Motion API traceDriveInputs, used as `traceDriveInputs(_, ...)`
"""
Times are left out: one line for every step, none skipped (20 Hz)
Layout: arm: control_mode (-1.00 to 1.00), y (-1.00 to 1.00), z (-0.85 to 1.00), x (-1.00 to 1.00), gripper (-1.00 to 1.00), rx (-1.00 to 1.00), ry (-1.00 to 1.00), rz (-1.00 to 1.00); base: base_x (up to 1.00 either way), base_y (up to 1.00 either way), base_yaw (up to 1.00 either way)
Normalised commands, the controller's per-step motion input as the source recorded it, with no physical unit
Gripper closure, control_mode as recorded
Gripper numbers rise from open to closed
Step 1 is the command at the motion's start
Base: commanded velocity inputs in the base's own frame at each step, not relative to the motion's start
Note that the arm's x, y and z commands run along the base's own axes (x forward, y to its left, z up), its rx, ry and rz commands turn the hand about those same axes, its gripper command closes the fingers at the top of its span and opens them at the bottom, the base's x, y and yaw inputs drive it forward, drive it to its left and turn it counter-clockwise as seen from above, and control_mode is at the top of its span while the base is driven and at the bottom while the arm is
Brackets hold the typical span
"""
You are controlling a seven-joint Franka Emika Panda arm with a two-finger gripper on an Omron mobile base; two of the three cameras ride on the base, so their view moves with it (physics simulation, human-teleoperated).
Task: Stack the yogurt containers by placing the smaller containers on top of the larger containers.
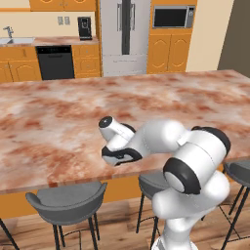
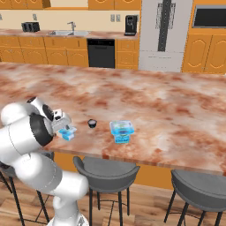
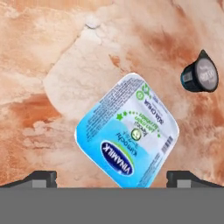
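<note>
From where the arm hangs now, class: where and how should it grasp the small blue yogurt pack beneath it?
Grip the small yogurt pack across two opposite flat sides, coming straight down. It sits lid-up and turned diagonally to the open gripper, so probably rotate the wrist first to square up.

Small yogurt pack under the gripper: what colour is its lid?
Light blue and white, with a dark blue logo and green print on the small yogurt pack; the hand view shows it best.

The small yogurt pack (image 3: 127, 133) bears "VINAMILK" on its lid; only some of its finer print is readable.
</note>
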Motion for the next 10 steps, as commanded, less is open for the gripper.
traceDriveInputs(-1.0,0.0,-0.13,0.24,-1.0,0.0,-0.01,-0.02,0.0,0.0,0.0)
traceDriveInputs(-1.0,0.0,-0.13,0.23,-1.0,0.0,-0.01,-0.02,0.0,0.0,0.0)
traceDriveInputs(-1.0,0.0,-0.15,0.23,-1.0,0.0,-0.01,-0.02,0.0,0.0,0.0)
traceDriveInputs(-1.0,0.0,-0.16,0.22,-1.0,0.0,-0.01,-0.02,0.0,0.0,0.0)
traceDriveInputs(-1.0,0.0,-0.17,0.21,-1.0,0.0,-0.01,-0.02,0.0,0.0,0.0)
traceDriveInputs(-1.0,0.0,-0.18,0.2,-1.0,0.0,0.0,-0.02,0.0,0.0,0.0)
traceDriveInputs(-1.0,0.0,-0.19,0.19,-1.0,0.0,0.0,-0.02,0.0,0.0,0.0)
traceDriveInputs(-1.0,0.0,-0.2,0.19,-1.0,0.0,0.0,-0.02,0.0,0.0,0.0)
traceDriveInputs(-1.0,0.0,-0.2,0.18,-1.0,0.0,0.0,-0.02,0.0,0.0,0.0)
traceDriveInputs(-1.0,0.0,-0.21,0.18,-1.0,0.0,0.0,-0.02,0.0,0.0,0.0)
